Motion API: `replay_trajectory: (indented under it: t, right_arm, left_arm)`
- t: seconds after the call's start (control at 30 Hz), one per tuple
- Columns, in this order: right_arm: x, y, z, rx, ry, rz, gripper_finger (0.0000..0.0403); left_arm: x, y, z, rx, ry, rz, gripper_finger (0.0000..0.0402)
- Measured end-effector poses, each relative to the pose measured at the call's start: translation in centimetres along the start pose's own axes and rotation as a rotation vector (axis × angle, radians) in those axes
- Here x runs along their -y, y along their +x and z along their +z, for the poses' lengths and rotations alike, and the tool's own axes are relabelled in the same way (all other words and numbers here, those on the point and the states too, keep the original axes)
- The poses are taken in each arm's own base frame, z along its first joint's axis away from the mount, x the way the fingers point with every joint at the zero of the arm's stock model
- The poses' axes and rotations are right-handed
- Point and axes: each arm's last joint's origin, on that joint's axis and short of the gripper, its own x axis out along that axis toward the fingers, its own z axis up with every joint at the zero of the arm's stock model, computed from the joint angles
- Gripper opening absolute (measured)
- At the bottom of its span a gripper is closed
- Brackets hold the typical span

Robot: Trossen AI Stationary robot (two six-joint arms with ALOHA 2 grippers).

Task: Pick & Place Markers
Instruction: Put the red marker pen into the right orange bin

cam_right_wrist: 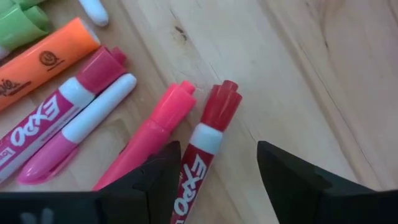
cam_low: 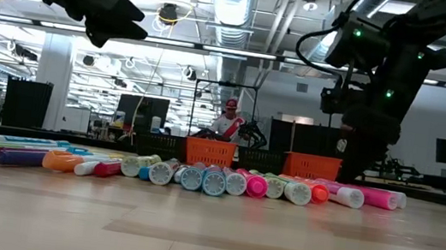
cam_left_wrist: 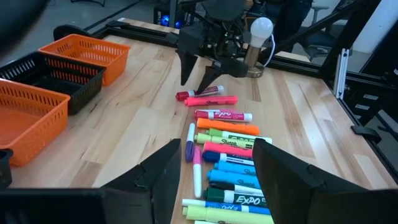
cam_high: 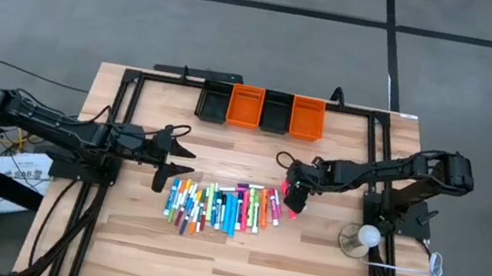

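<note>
the markers (cam_high: 219, 206) lie in a loose row across the middle of the wooden table (cam_high: 304, 270), capped pens in pink, blue, green, orange and yellow, most side by side and touching. at the row's right end a red-capped expo marker (cam_right_wrist: 200, 149) lies flat on the wood just beside a pink highlighter (cam_right_wrist: 151, 135). the right gripper (cam_high: 294, 201) hangs low over these two, its fingers spread apart with the red-capped marker between them in the right wrist view; nothing is clamped, and both pens rest on the table. the left gripper (cam_high: 163, 166) hovers near the row's left end, fingers apart and holding nothing. at the far edge of the table stand four small bins in a line, alternating black bins (cam_high: 215, 100) and orange bins (cam_high: 246, 105).
</note>
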Motion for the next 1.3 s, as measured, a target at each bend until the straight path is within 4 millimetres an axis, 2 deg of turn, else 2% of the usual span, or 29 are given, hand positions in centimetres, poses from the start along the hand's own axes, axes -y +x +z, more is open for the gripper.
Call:
replay_trajectory:
  t: [1.3]
  right_arm:
    - [-0.84,0.13,-0.33,0.034,-0.008,0.026,0.02]
  left_arm:
    - [0.0,0.0,0.0,0.0,0.0,0.0,0.0195]
